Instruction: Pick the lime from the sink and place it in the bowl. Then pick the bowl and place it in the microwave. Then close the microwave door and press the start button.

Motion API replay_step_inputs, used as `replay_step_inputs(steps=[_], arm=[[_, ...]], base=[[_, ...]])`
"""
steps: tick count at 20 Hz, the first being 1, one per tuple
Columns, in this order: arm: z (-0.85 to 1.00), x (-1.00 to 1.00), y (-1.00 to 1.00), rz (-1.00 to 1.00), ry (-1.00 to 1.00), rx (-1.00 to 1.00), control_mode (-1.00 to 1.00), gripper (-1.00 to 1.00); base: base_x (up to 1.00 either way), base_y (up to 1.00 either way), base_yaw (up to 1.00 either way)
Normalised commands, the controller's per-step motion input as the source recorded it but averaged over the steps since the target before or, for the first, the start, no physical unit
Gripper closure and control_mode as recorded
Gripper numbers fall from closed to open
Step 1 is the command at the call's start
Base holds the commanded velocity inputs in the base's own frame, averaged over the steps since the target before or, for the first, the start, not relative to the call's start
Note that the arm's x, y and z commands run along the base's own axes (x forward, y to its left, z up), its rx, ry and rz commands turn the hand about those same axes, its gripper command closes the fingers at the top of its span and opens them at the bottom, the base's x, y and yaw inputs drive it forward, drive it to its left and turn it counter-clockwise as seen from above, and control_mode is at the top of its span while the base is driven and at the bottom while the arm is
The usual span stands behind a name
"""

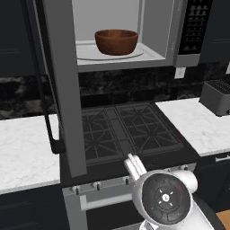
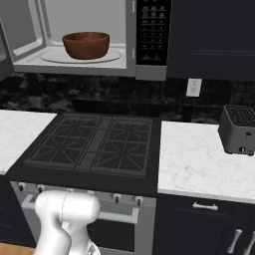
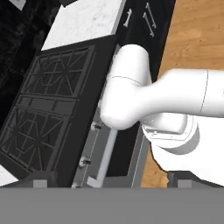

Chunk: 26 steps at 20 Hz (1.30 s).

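Pincer (image 3: 111,180) jaws wide apart, nothing between them; two small dark fingertips (image 3: 40,180) at bottom of hand view, pointing down at the black gas stove (image 3: 48,109) and its front edge with oven handle. Large round reddish-brown wooden bowl (image 1: 116,42) sits upright on the round white turntable (image 1: 87,52) inside the steel-grey over-range microwave (image 2: 130,35). Bowl's inside not visible from either base view, so cannot tell if the small yellow-green lime is in it. Wide grey-framed microwave door (image 1: 63,85) swung fully open, seen edge-on at left in the left base view, long dark bar handle (image 1: 42,90) on its outer side. Black keypad panel (image 2: 153,32) at right of the cavity. White marble desk (image 2: 199,159) right of the stove carries a grey toaster (image 2: 239,129); more white desk (image 1: 24,148) left of the stove. White wall outlet (image 2: 193,87) on dark backsplash.
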Motion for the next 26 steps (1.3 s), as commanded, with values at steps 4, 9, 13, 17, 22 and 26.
replay_step_inputs(steps=[4,9,13,17,22,26], arm=[[-1.00,-0.21,0.97,0.00,-0.20,-0.01,-1.00,-1.00],[-0.73,-0.04,1.00,0.00,-0.25,-0.04,-1.00,-1.00],[-0.10,0.00,0.95,-0.03,-0.31,-0.02,-1.00,-1.00],[0.59,0.01,0.78,-0.14,-0.33,-0.01,-1.00,-1.00],[0.67,0.37,0.75,-0.22,-0.25,-0.01,-1.00,-1.00],[0.86,0.72,0.26,-0.29,-0.18,0.00,-1.00,-1.00]], base=[[0.00,0.00,0.00],[0.00,0.00,0.00],[0.00,0.00,0.00],[0.00,0.00,0.00],[0.00,0.00,0.00],[0.00,0.00,0.00]])
